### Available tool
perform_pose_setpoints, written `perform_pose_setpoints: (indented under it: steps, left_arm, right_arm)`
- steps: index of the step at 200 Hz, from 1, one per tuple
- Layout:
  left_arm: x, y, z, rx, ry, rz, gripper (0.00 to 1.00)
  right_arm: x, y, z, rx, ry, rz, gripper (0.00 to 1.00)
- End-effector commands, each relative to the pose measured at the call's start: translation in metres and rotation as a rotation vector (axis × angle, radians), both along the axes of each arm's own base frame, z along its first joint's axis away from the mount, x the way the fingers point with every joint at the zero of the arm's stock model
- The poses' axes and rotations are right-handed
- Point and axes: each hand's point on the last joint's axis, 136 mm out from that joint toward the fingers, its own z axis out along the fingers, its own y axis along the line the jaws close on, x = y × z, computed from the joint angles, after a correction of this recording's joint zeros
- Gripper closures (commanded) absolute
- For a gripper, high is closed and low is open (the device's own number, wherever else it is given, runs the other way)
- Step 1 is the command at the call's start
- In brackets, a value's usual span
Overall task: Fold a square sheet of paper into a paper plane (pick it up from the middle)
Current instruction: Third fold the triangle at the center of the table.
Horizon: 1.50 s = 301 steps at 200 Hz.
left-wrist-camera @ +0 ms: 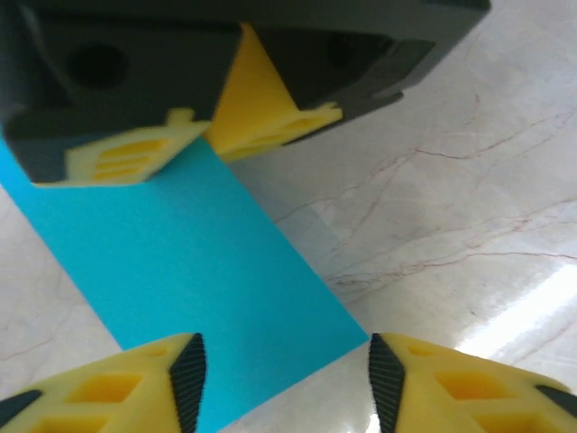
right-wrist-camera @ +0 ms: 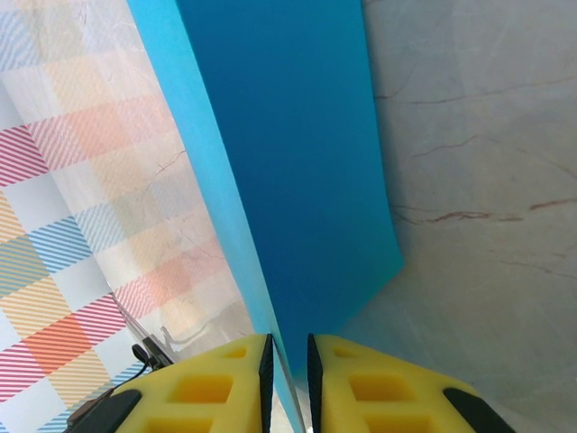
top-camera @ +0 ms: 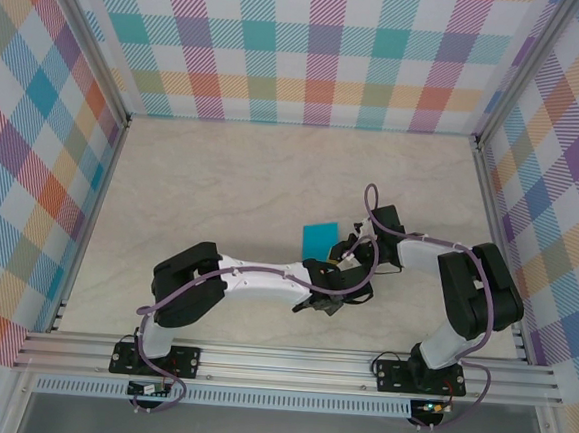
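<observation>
right gripper [right-wrist-camera: 288, 361] is slightly open around the sheet's edge; hold it steady while you close your half-open left gripper [left-wrist-camera: 288, 374] squarely across it.

Teal-blue paper sheet [top-camera: 320, 239], mid-table

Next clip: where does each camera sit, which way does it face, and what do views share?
Top external: fixed above and behind the bases, facing down at the table; left arm and right arm show.
Left wrist: on the left arm, looking down past its open left tool at the teal paper.
Right wrist: looks along the right tool, slightly open around that paper's edge.
Shared: all three see the paper.
</observation>
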Motion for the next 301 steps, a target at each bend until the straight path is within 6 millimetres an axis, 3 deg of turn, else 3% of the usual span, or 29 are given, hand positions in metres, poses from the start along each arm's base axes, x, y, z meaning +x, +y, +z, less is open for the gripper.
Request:
perform_pose_setpoints:
  steps: [1, 57, 104, 143, 232, 269, 301]
  left_arm:
    - [0.004, 0.001, 0.012, 0.028, -0.07, -0.004, 0.54]
    - [0.005, 0.003, 0.027, -0.033, -0.1, -0.005, 0.86]
    - [0.005, 0.003, 0.031, -0.086, -0.067, -0.002, 1.0]
    - [0.007, 0.001, 0.035, -0.198, 0.033, 0.004, 1.0]
    - [0.031, 0.029, 0.029, -0.364, 0.198, 0.128, 1.0]
    - [0.038, 0.033, 0.023, -0.421, 0.269, 0.153, 1.0]
    - [0.048, 0.032, 0.022, -0.469, 0.288, 0.157, 1.0]
  right_arm:
    - [0.004, 0.0, 0.008, 0.018, -0.011, 0.013, 0.8]
    - [0.004, -0.004, 0.006, 0.003, -0.009, 0.01, 0.8]
    - [0.004, -0.006, 0.007, -0.01, -0.015, 0.01, 0.79]
    - [0.003, -0.012, 0.01, -0.037, -0.032, 0.002, 0.76]
    - [-0.002, -0.025, 0.036, -0.099, -0.137, -0.005, 0.5]
    - [-0.006, -0.032, 0.04, -0.12, -0.164, -0.025, 0.31]
    - [-0.009, -0.039, 0.036, -0.163, -0.172, -0.044, 0.28]
